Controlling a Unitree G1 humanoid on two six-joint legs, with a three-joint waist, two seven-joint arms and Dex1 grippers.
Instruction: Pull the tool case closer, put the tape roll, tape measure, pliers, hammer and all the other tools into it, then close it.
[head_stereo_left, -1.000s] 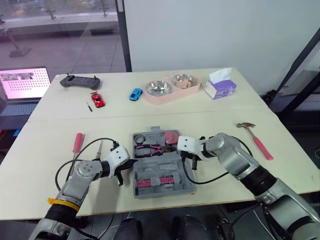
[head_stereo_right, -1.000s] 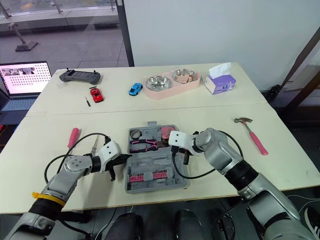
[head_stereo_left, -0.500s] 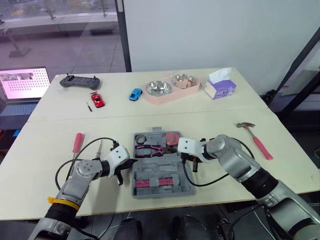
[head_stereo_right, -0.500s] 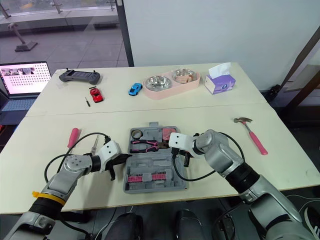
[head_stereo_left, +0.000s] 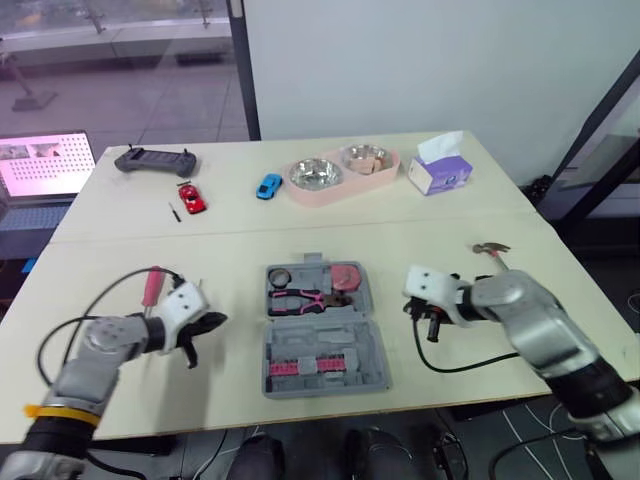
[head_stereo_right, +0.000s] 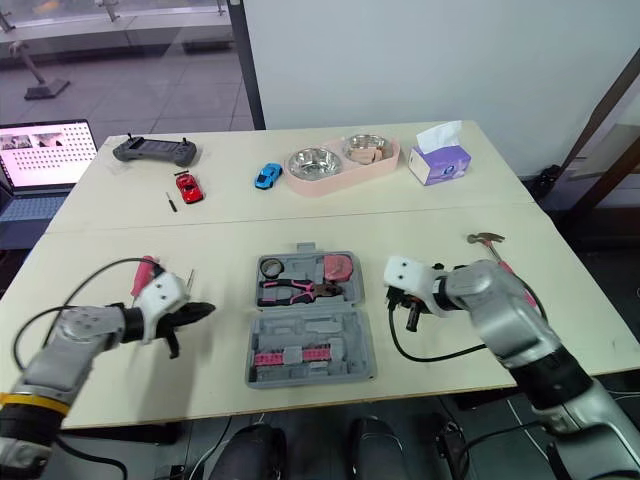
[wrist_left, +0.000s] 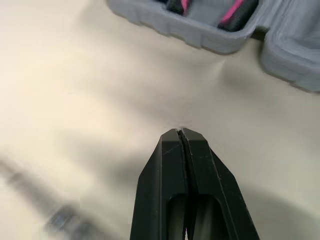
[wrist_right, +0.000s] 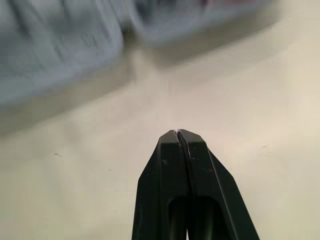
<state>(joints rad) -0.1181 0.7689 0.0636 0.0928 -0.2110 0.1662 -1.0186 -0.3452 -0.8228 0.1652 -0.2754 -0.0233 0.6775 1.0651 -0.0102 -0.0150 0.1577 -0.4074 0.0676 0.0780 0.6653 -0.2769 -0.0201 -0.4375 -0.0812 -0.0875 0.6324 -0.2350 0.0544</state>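
Left wrist view: the left gripper (wrist_left: 181, 131) is seen clenched empty, the tool case (wrist_left: 200, 42) cut off ahead; the right gripper (wrist_right: 178, 131) is clenched too, with it blurred beyond

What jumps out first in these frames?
An open grey tool case sits mid-table near the front edge, with pink pliers in it. The left gripper and right gripper flank it, both shut and empty, off the case. A hammer lies further right, outside the case.
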